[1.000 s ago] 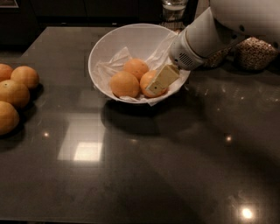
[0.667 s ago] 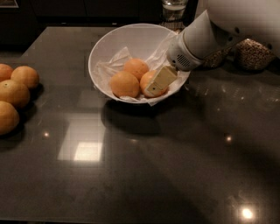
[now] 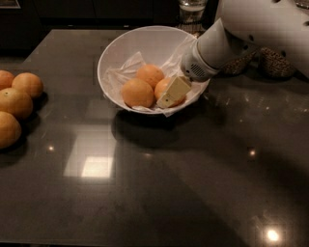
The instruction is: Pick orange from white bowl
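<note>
The orange (image 3: 162,88), round and smooth-skinned, lies in the white bowl (image 3: 103,65) on crinkled white paper (image 3: 120,75), directly at the jaws of the gripper (image 3: 170,94), whose cream wedge-shaped tip crosses its front; whether the jaws are apart or clamped on it cannot be told. Two more fruits (image 3: 137,92) lie just beyond the jaws on their far side from the rounded white arm (image 3: 227,41), inside the same deep, thin-rimmed bowl. The bowl rests on a dark, glossy countertop (image 3: 159,188) with bright light reflections, four loose fruits (image 3: 15,102) close together at its edge, and a clear glass (image 3: 191,8) and dark cabinets (image 3: 96,12) behind.
</note>
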Controlling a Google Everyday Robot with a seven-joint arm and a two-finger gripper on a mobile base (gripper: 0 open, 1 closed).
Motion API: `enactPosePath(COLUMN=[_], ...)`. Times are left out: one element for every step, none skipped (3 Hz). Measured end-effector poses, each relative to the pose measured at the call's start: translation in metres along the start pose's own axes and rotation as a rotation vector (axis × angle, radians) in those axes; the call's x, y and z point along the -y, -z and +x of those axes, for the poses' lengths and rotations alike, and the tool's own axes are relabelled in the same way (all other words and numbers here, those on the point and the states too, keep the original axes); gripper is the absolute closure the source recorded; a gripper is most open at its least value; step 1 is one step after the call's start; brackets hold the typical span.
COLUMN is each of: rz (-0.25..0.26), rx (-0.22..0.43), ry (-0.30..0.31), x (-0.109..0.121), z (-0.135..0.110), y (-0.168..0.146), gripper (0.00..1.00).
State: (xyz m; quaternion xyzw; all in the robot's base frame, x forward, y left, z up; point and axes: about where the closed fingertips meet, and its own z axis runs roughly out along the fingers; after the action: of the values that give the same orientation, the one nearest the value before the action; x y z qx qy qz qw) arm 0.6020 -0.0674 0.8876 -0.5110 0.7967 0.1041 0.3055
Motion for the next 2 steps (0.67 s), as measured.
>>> enactPosePath(rz=[-0.029,-0.055], rx=[-0.007,-0.015], ry=[-0.010,-0.019], x=[-0.001,-0.002], z=[0.002,0.004], y=[-0.012,-0.023], gripper=[0.16,0.16])
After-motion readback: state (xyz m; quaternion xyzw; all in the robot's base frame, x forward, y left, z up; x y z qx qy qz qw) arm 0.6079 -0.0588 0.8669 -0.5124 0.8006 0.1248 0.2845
